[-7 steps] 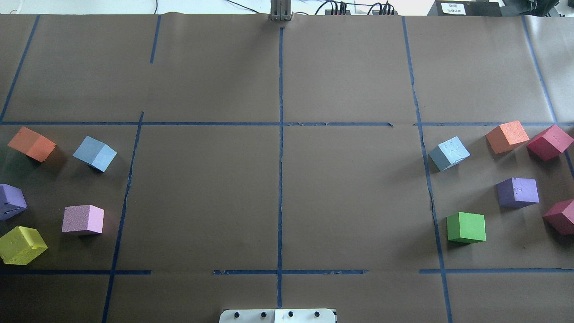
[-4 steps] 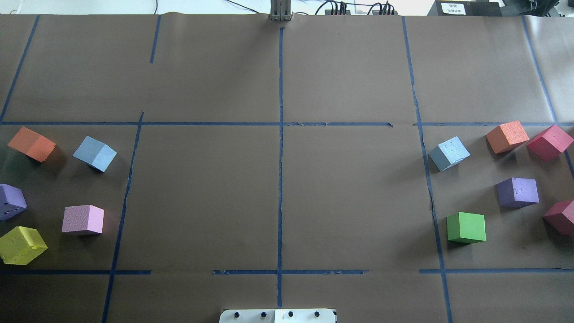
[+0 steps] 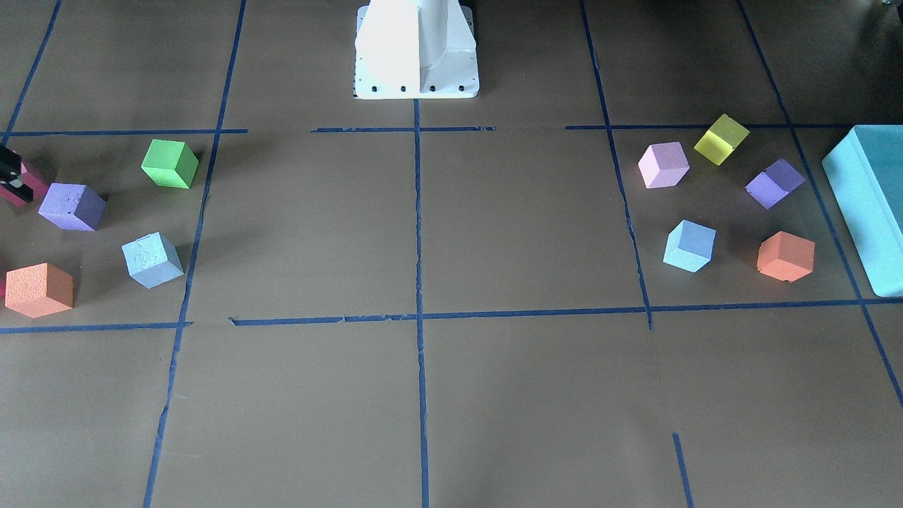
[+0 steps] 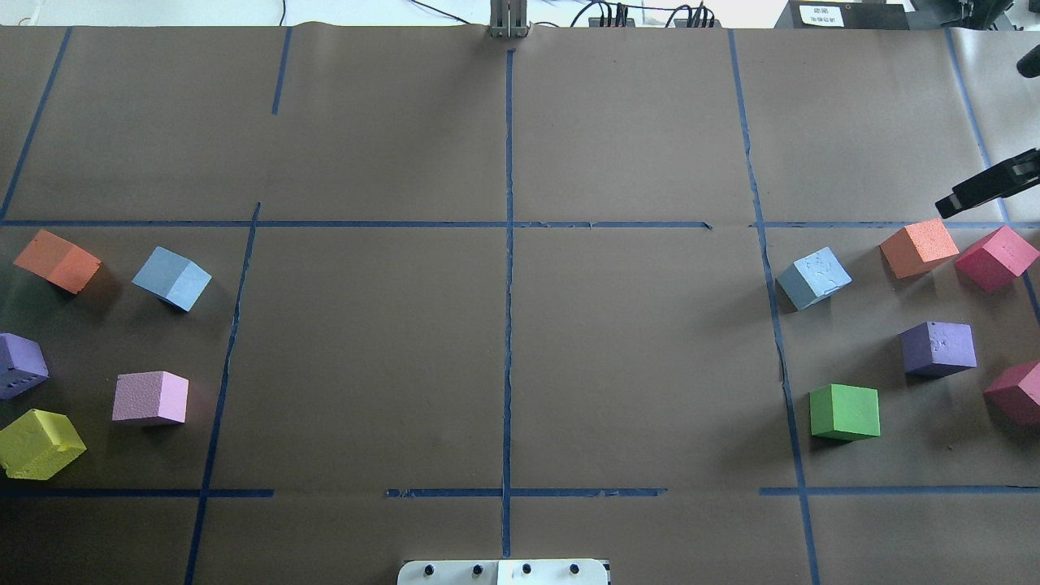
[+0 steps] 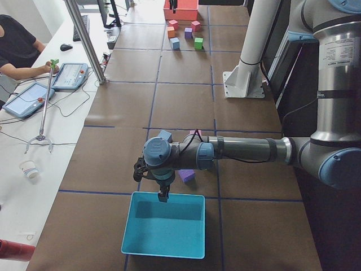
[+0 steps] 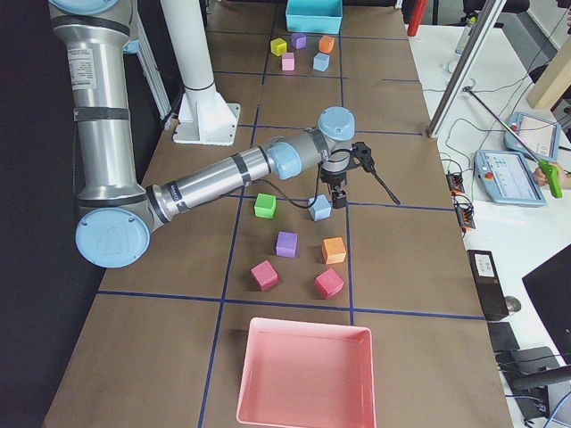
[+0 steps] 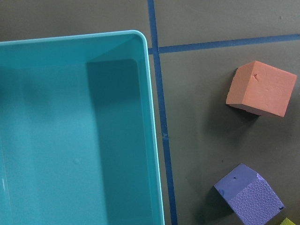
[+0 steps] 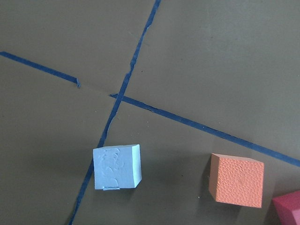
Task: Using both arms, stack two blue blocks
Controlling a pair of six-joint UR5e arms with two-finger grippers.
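Observation:
One pale blue block (image 4: 171,278) lies on the table's left side, beside an orange cube (image 4: 57,260); it also shows in the front view (image 3: 689,245). The other blue block (image 4: 813,278), with a pitted face, lies on the right side and shows in the right wrist view (image 8: 117,166). My right gripper (image 6: 339,198) hangs high above the table; only a black part of the arm (image 4: 983,193) pokes into the overhead view. My left gripper (image 5: 162,195) hangs over the teal box (image 5: 163,226). I cannot tell whether either gripper is open or shut.
The teal box (image 3: 864,204) stands at the left end, a pink tray (image 6: 303,374) at the right end. Green (image 4: 845,413), purple (image 4: 938,348), orange (image 4: 920,247) and crimson (image 4: 996,257) cubes surround the right blue block. The white pedestal (image 3: 416,49) stands at the middle.
A black part of my right arm has come into the overhead view at the right edge. The blocks have not moved.

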